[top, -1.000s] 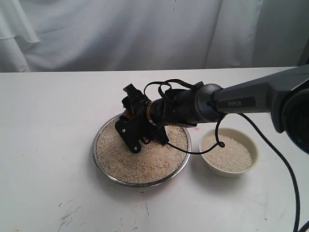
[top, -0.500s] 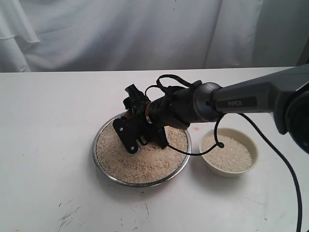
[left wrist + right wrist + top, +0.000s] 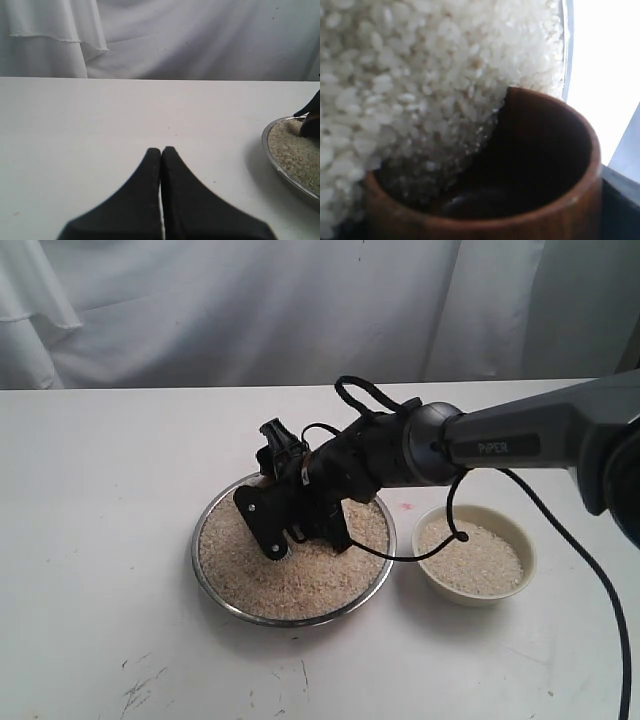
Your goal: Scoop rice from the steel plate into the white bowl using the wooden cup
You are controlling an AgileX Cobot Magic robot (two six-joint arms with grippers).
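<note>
Right gripper (image 3: pixel 285 508) clamps the wooden cup (image 3: pixel 530 165), jaws spread wide around its body. The cup is tipped with its mouth shoved into the rice (image 3: pixel 300 575) near the far rim of the steel plate (image 3: pixel 197 558), so grains slide in; partly filled. The plate sits mid-table. White bowl (image 3: pixel 478 598) is just beside it toward the table's right edge, a short carry for pouring, and already holds rice. Left gripper (image 3: pixel 161 160) is pinched together, empty, high over the table (image 3: pixel 100 115) off the plate's left side, out of the way.

White table (image 3: pixel 100 540) with steel plate (image 3: pixel 290 620) beside white bowl (image 3: pixel 475 598)
</note>
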